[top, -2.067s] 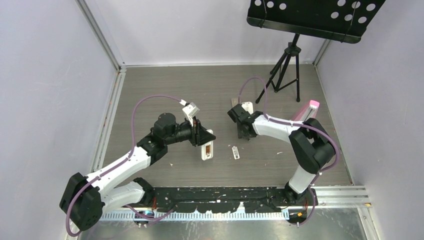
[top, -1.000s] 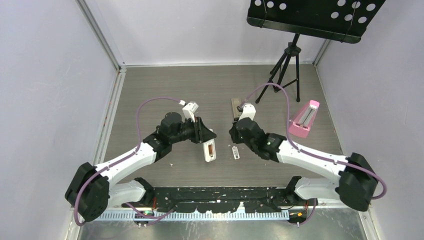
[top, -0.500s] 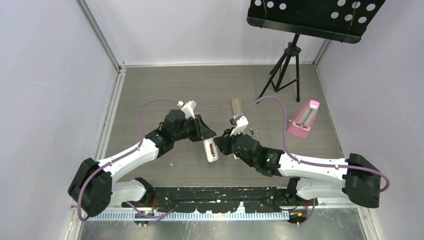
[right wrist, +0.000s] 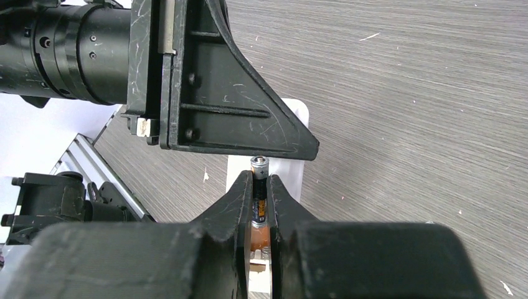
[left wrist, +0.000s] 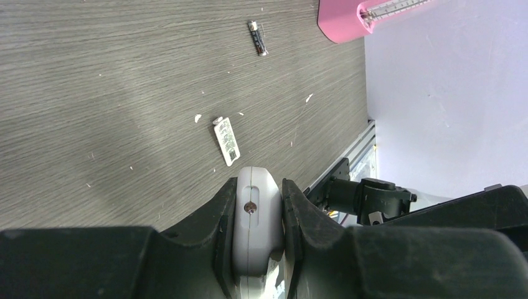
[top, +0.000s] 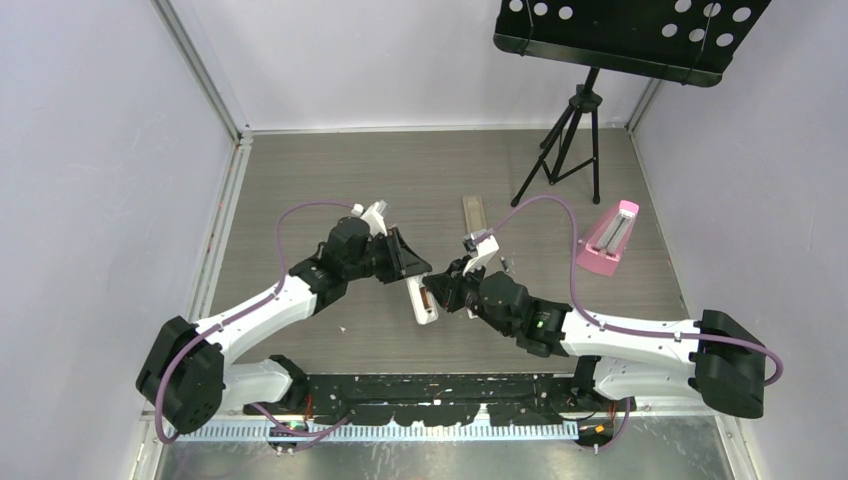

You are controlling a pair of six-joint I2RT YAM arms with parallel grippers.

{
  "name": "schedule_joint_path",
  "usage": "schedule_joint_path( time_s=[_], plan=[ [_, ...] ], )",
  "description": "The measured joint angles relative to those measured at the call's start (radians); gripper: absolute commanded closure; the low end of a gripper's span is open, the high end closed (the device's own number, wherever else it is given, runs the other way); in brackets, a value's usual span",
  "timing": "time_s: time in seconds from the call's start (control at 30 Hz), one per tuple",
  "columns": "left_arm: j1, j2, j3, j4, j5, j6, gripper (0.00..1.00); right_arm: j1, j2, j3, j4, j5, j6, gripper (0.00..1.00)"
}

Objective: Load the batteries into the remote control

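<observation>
L gripper clamped, R gripper clamped, arms inward

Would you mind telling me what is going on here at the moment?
The left gripper is clamped on one end of the remote. The right gripper grips a battery and has it right at the remote's open recess, not yet seated. A second battery lies on the table.

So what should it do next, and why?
Probably ease the right claw down a little: it pinches a slim dark battery over the battery recess of the white bar-shaped remote control, which the left claw grips.
</observation>
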Motion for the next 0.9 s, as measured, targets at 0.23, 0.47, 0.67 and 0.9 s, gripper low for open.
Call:
schedule_joint_path(
  time_s=[0.23, 0.47, 0.67, 0.9],
  plan=[
    [0.016, -0.001, 0.0, 0.002, 0.017, -0.028, 1.0, 0.001, 0.008, -0.006, 0.024, -0.005, -0.001, 0.88],
    [0.031, -0.001, 0.0, 0.016, 0.049, -0.058, 1.0, 0.003, 0.037, -0.016, 0.054, -0.01, -0.007, 0.87],
    [0.041, -0.001, 0.0, 0.023, 0.055, -0.074, 1.0, 0.003, 0.04, -0.017, 0.069, -0.009, -0.021, 0.74],
    [0.05, -0.001, 0.0, 0.024, 0.062, -0.074, 1.0, 0.005, 0.038, -0.021, 0.077, -0.03, -0.027, 0.69]
  ],
)
